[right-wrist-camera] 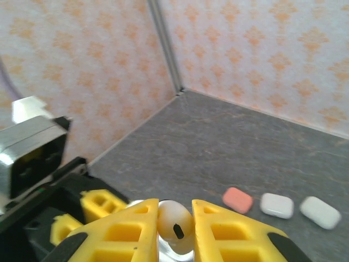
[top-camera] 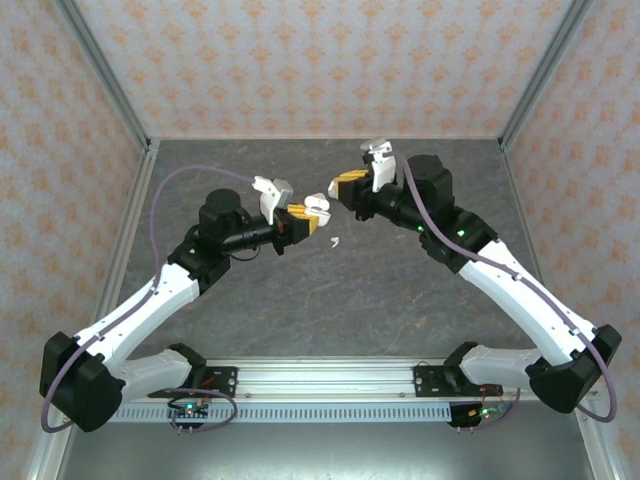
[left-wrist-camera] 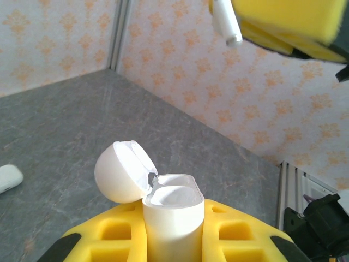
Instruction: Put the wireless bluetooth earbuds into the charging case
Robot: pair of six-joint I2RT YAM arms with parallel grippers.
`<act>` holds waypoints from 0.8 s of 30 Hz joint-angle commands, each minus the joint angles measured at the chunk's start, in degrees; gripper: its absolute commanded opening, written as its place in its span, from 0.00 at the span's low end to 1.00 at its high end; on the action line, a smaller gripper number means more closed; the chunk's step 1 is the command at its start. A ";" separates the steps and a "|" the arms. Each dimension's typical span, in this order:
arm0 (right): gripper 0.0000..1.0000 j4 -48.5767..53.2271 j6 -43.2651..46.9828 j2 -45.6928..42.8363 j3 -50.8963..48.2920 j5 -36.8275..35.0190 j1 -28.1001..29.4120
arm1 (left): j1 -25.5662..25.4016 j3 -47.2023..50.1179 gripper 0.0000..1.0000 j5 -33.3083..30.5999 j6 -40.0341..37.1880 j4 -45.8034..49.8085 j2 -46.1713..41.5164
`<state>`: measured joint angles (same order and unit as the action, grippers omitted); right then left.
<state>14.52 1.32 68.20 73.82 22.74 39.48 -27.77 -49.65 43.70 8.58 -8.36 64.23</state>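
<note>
**Top view.** The left tool [top-camera: 303,216] and the right tool [top-camera: 345,185] meet nose to nose over the middle of the grey surface [top-camera: 300,320], close together but apart. A loose earbud [top-camera: 336,241], white, lies on the surface just near of the two tools.

**Left wrist view.** The left tool [left-wrist-camera: 173,226] pinches a white case [left-wrist-camera: 173,215] between its yellow pads [left-wrist-camera: 109,232]. The case stands upright and is held clear of the surface. Its lid [left-wrist-camera: 121,172] is hinged back to the left, so the cavity lies open. The right tool [left-wrist-camera: 289,22] hangs at the upper right, apart from the case. The white stem of its earbud [left-wrist-camera: 226,22] juts out at its left side.

**Right wrist view.** The right tool [right-wrist-camera: 175,218] is pressed on the white earbud [right-wrist-camera: 175,226], which sits between the two yellow pads with a dark slot facing the camera. The left tool [right-wrist-camera: 98,204] shows at the lower left. Farther off, a salmon case [right-wrist-camera: 238,200] and two white cases [right-wrist-camera: 276,205] lie closed in a row on the surface, well away from the patterned wall.
</note>
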 commanded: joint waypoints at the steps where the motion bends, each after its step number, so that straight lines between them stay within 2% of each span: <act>1: 0.19 -2.32 1.32 1.68 1.50 1.26 2.40 | -0.49 -2.67 0.00 2.88 -0.15 -3.90 -0.12; 7: 0.19 -1.05 3.05 3.97 2.28 0.49 4.17 | -0.58 -2.40 0.00 2.88 -0.49 -3.68 -0.43; 21: 0.19 3.75 5.28 3.97 1.97 -0.76 4.46 | -0.68 -2.29 0.00 2.62 -0.94 -3.02 -1.03; 24: 0.19 3.41 4.84 4.20 2.05 1.05 4.46 | -0.65 -2.33 0.00 2.62 -1.13 -2.81 -1.12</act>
<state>16.86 5.23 72.79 74.08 23.38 43.72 -27.81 -50.61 45.08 8.54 -9.30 64.27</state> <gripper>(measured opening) 0.191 0.187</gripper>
